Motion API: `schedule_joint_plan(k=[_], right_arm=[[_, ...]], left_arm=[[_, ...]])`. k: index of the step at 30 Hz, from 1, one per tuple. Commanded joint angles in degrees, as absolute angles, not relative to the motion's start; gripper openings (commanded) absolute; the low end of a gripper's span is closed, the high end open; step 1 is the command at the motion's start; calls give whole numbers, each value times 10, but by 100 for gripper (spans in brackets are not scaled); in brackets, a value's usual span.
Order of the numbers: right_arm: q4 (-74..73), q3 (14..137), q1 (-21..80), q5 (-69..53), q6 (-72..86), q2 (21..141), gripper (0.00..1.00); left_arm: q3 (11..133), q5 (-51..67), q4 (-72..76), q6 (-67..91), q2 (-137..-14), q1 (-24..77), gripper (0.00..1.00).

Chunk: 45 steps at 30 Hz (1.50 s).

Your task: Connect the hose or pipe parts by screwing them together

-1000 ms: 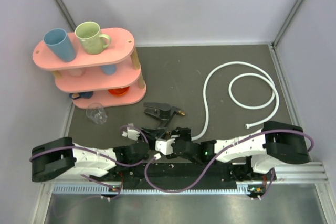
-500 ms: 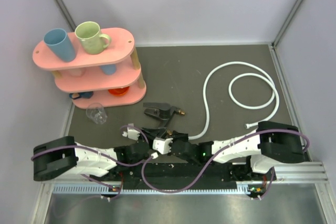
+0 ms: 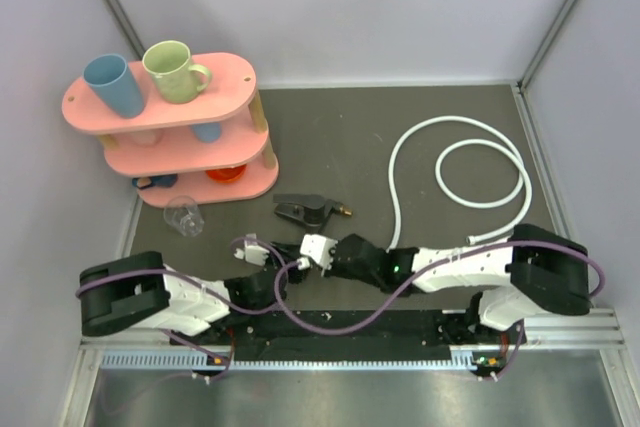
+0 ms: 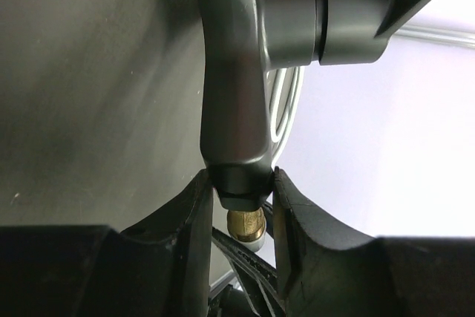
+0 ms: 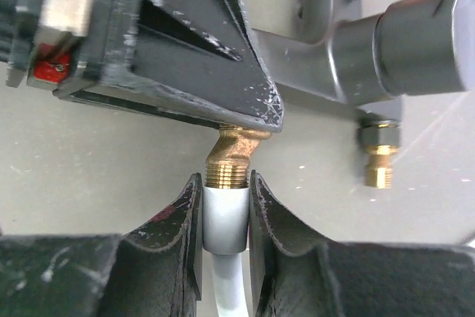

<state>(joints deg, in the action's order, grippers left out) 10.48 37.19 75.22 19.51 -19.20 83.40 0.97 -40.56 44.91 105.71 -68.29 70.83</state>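
My left gripper [image 4: 239, 183] was clamped on the stem of the black tap fitting [image 4: 230, 94], near 6 o'clock on the worktop [image 3: 330, 137]. Both arms lay low, reaching in to the middle. My right gripper [image 5: 225, 198] pinched the white hose [image 5: 226, 287] by its metal end, which touched the brass thread [image 5: 231, 155] at 12 o'clock. I think the screwing was just starting. Next I needed to line them up straight and turn.

The right end effector [image 5: 224, 183] closed on the hose [image 5: 225, 229] to turn it on the fitting [image 5: 349, 57].
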Motion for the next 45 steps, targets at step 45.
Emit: schedule_joint_plan(k=[45], right_arm=[[332,301,380,-376,339,829,21]], left_arm=[[3,-337,929,957,-956,722,0]])
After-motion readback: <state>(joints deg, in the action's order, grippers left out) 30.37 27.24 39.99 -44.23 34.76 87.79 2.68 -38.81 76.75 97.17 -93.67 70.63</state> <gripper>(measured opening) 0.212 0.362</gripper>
